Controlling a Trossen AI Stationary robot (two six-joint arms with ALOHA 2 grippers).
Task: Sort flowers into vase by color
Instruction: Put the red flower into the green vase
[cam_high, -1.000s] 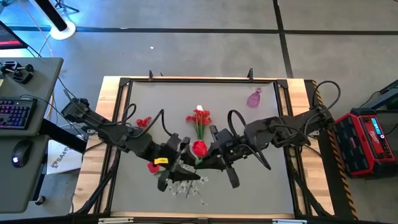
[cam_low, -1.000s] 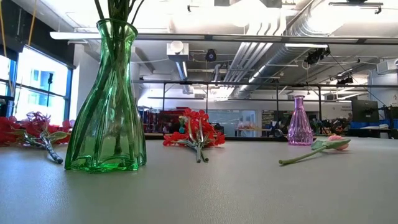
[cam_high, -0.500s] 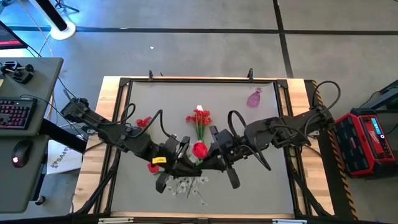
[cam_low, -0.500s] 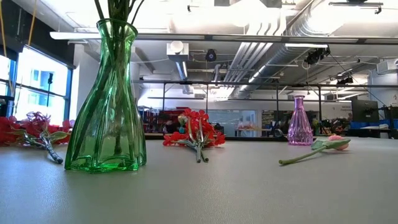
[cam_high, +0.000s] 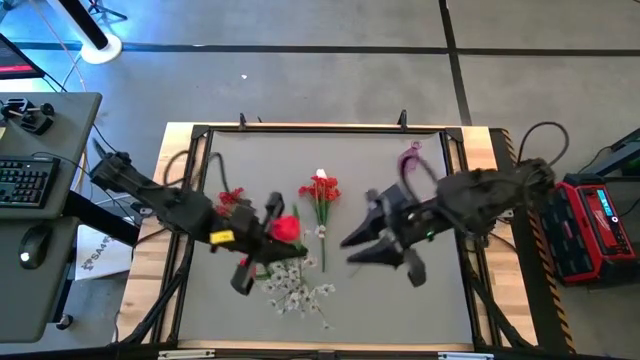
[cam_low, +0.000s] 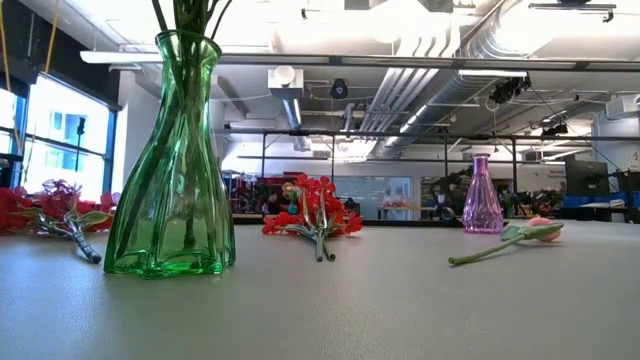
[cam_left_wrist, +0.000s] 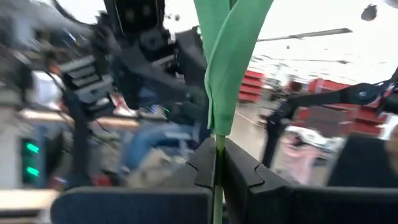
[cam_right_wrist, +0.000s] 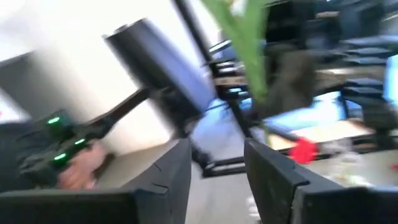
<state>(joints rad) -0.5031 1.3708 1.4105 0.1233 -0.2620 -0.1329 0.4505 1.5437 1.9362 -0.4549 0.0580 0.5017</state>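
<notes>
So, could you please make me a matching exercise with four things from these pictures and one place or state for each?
Things:
1. red tulip
2. purple vase
3. white flowers
4. right gripper

Places or states:
A. standing in the green vase
B. open, holding nothing
C. held by the left gripper
D. standing at the table's far right

Pairs: 1-C, 2-D, 3-A, 4-B

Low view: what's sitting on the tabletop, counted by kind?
Vases: 2, the green vase and the purple vase
Red flower bunches: 2, the middle bunch and the left bunch
Pink tulip: 1
Total: 5
</notes>
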